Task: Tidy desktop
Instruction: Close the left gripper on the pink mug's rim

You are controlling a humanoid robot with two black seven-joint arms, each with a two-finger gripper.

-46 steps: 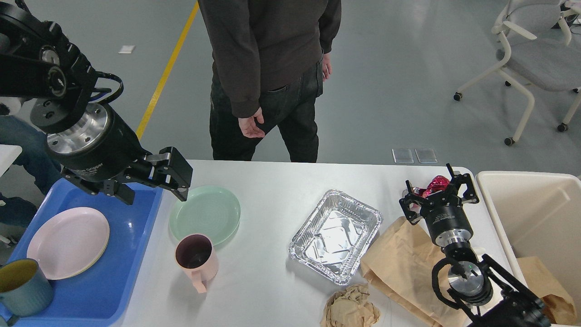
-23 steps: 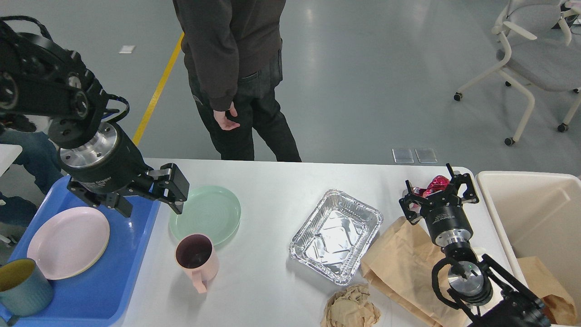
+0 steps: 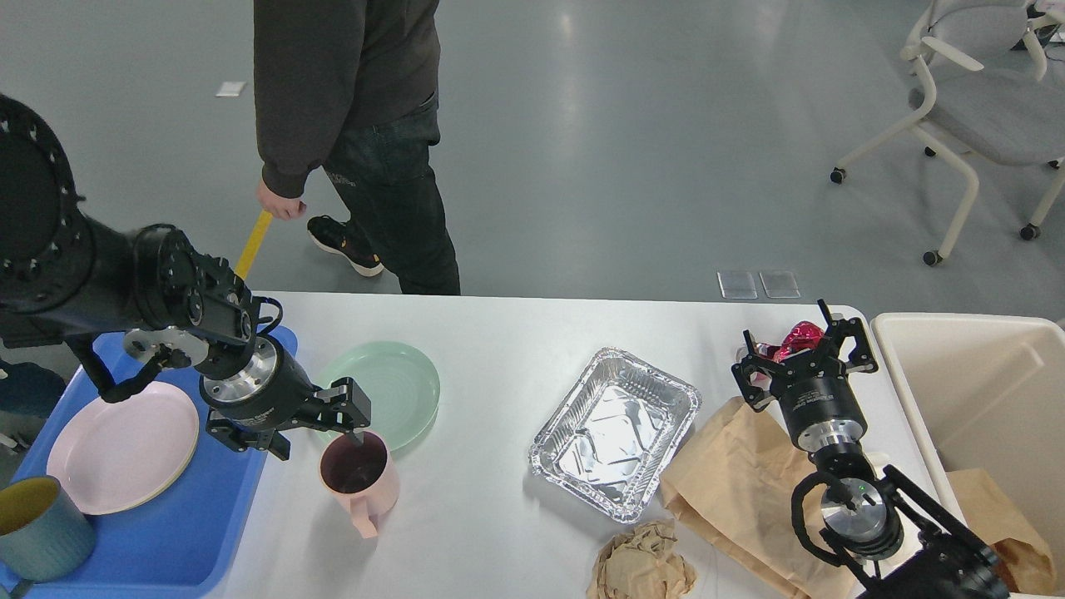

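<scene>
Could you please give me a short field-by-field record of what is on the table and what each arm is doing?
surface: white rectangular desktop
left tool: open, at the rim of the pink ceramic mug
right tool: open and empty, raised in front of a crumpled red foil wrapper
dishes: round green plate on desktop; round pink plate in blue plastic tray
rubbish: silver foil tray, brown paper bag

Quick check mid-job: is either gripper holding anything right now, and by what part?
Left gripper holds nothing yet: open at the pink mug, one finger still above its opening. Right gripper sits open in front of a red foil wrapper and holds nothing.
</scene>
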